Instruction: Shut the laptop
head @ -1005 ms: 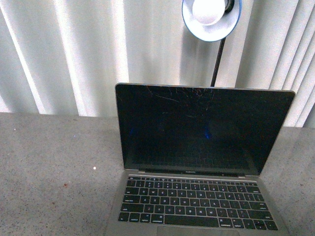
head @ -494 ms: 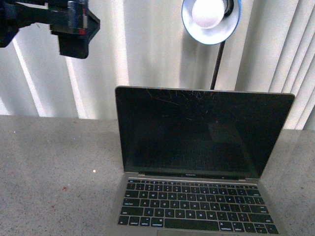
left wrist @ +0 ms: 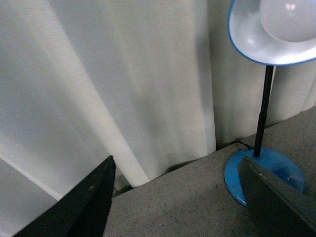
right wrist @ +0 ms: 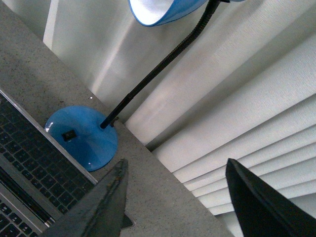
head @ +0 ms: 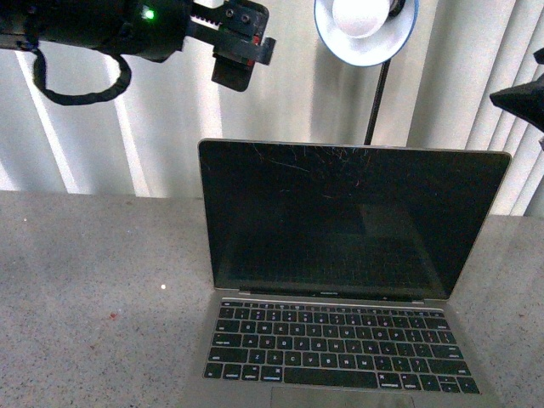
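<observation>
Since half a second ago the left gripper (head: 239,71) has travelled from the bench's far left corner toward the middle, and the right gripper (head: 520,97) has entered at the right edge; the laptop (head: 340,289) has not shifted. The laptop sits at the near edge of the bench (head: 85,280), right of centre, lid open. Its trackpad (head: 340,399) is nearest, the black keyboard (head: 340,344) lies behind it, and the dark screen (head: 340,217) stands nearly upright, scratched along its top edge. The left gripper hangs in the air above and just left of the screen's top left corner, clear of it. The left wrist view shows its fingers (left wrist: 89,207) spread wide with nothing between them. The right gripper hovers beyond the screen's top right corner, not touching; its fingers (right wrist: 101,210) likewise stand apart and empty. A blue desk lamp (head: 365,30) stands at the far edge behind the laptop, its base (right wrist: 81,136) on the bench. White pleated curtain (head: 127,127) backs the far edge.
</observation>
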You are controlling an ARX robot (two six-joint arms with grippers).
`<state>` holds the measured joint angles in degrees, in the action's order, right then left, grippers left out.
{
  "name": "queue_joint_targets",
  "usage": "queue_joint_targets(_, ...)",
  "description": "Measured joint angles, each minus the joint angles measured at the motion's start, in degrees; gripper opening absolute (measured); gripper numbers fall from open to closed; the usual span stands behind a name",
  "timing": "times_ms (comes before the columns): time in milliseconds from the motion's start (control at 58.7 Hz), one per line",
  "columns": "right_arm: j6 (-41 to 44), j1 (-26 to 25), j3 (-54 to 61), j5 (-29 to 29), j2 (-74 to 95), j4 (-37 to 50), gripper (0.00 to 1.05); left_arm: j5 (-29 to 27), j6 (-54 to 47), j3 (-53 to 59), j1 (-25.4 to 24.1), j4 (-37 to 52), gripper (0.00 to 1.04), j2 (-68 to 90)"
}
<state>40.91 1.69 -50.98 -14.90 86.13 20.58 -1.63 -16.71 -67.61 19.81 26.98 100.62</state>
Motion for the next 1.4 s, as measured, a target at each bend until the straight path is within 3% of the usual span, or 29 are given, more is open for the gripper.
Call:
queue_joint_targets(307,8.0,1.4,-6.5,-2.1,4.4,-7.7,0.04,-0.2,-7.5,-6.0,1.9,-11.2,0.2,3.3)
queue_joint_targets(375,9.8,1.5,-7.1,-2.1,5.5,-8.6,0.03,1.3,-9.0,-6.8,2.1,-14.1,0.03,3.5)
queue_joint_targets(920,17.2,2.6,-12.0,-1.8,11.0,-13.4,0.03,1.9,-16.2,-10.8,2.3,-24.2,0.04,7.4)
queue_joint_targets(1397,20.3,4.9,-13.3,-3.3,11.8,-16.7,0.03,2.0,-16.1,-12.2,2.3,-28.7,0.04,7.3)
